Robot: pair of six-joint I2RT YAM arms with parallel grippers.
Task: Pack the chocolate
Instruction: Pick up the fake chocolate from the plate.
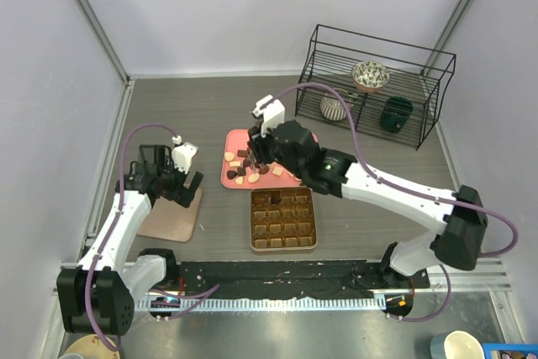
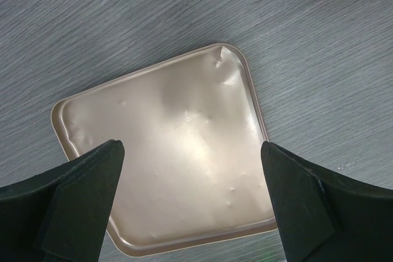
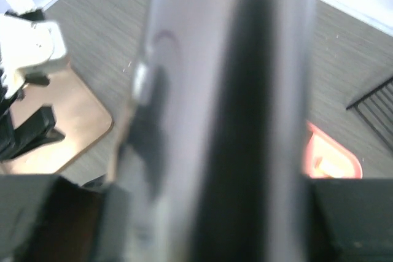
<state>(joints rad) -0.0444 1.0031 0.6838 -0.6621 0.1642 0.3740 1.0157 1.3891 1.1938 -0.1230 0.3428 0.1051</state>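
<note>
The gold box (image 1: 283,219) lies flat on the table (image 1: 168,115) just beyond the arm bases, its grid of cells facing up. A dark piece (image 1: 271,198) seems to sit in the far row's second cell from the left, though it is too small to be sure.

Left of the box and well apart from it, a gold lid (image 1: 168,216) lies flat, dented near one corner. The left gripper (image 1: 183,184) hangs over the lid's far edge, pointing down. In the left wrist view its fingers (image 2: 80,200) stand wide apart, holding nothing, with only the lid below.

Just past the box's far edge is the pink tray (image 1: 231,176). The chocolates (image 1: 242,172) lie on it in a loose cluster of dark, mid-brown and cream pieces. The right gripper (image 1: 259,155) is well above this cluster, its arm reaching in from the right. I cannot tell whether its jaws are apart or closed on a piece. The top view loses the fingertips against the chocolates. A blurred grey and black shape fills the right wrist view, leaving a corner of the tray and the rack at one side, and the lid and left gripper at the other.

Farthest back, on the right, a black wire rack (image 1: 412,81) carries a patterned bowl (image 1: 370,74) on top. A striped cup (image 1: 334,107) and a dark green cup (image 1: 397,113) stand beneath.
</note>
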